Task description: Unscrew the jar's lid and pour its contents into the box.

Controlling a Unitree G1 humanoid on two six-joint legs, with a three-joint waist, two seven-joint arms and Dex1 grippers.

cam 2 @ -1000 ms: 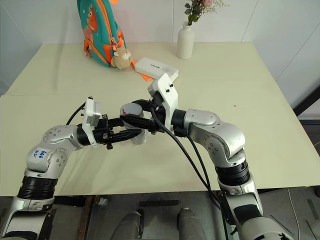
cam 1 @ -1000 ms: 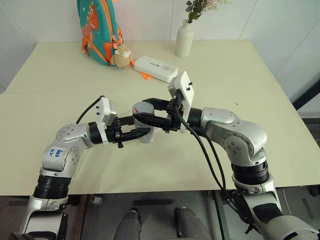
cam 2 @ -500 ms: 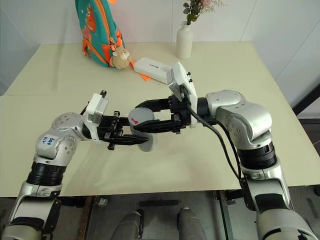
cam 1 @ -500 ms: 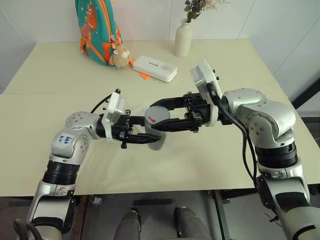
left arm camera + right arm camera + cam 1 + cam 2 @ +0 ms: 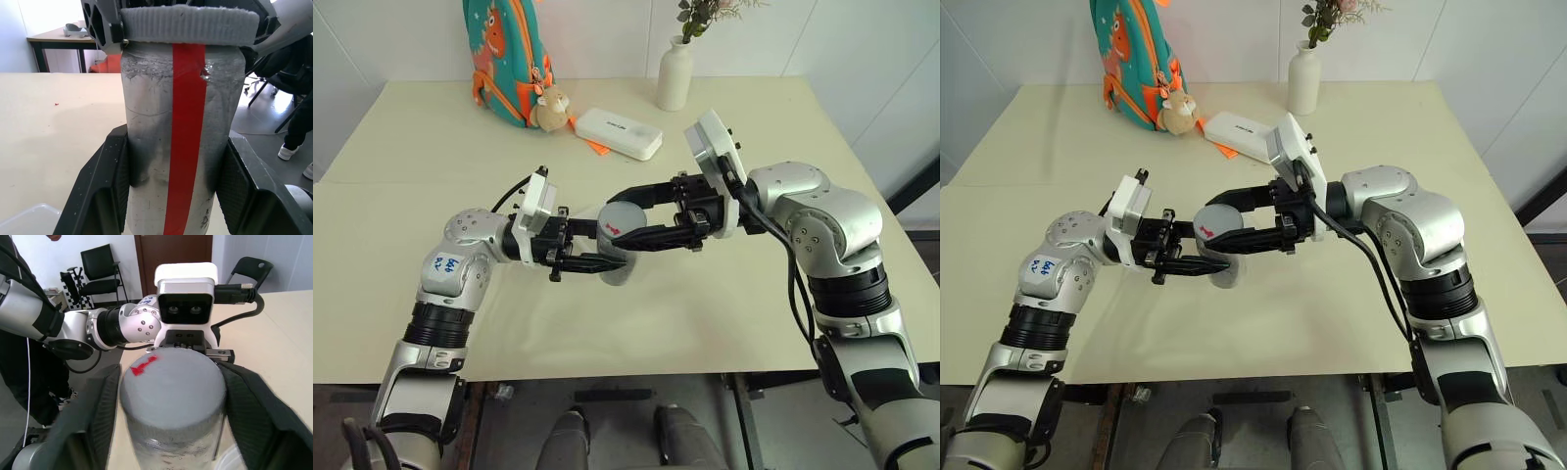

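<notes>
The left claw (image 5: pixel 592 262) pinches the jar (image 5: pixel 619 264) at mid-frame in the head views, its two black fingers (image 5: pixel 105 186) pressed flat against the jar's sides. The right claw (image 5: pixel 625 215) has its fingers spread to either side of the lid (image 5: pixel 625 217) — whether they touch its rim is hard to make out. The jar stands roughly upright, long axis near vertical, lid on top and tipped slightly toward the camera, a red stripe running down its wall. Its contents cannot be made out through the cloudy wall, and its base shows below the left claw's fingers. A corner of the box (image 5: pixel 29 223) is cut off at the wrist view's lower left edge. Against a second ago, the right claw has hardly changed its spread — the jar sits a little higher above the desk (image 5: pixel 724 323).
</notes>
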